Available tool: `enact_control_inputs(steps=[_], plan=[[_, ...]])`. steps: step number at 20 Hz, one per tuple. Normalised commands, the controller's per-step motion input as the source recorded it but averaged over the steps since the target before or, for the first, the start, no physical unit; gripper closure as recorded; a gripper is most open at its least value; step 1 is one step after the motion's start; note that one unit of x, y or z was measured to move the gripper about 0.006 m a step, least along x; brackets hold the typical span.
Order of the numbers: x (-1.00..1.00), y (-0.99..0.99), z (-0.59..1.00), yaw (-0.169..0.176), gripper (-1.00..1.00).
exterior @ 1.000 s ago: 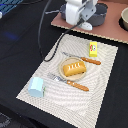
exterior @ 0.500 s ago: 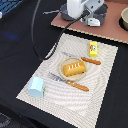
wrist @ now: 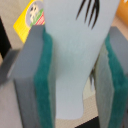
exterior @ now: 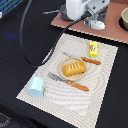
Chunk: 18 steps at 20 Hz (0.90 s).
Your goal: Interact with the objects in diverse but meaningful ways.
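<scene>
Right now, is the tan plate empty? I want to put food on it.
Not empty: the orange rectangular block lies on the tan plate, covering most of it.

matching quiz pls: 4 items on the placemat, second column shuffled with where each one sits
1. orange block
2. pale blue carton
3. yellow packet
4. fork

A. mat corner nearest the camera, exterior view's left
B. on the tan plate
C. flat on the mat, just in front of the plate
D. far side of the mat, toward the arm

Pairs: 1-B, 2-A, 3-D, 4-C
</scene>
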Motion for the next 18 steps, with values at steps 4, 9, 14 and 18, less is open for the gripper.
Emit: enact_control_inputs(steps=[4,9,14,18], plan=[[0.49,-0.87,0.15,0.0,1.0],[0.43,-0.93,0.0,0.0,1.0],[0.42,-0.94,0.0,0.0,1.0],[0.39,-0.95,-0.02,0.0,1.0]])
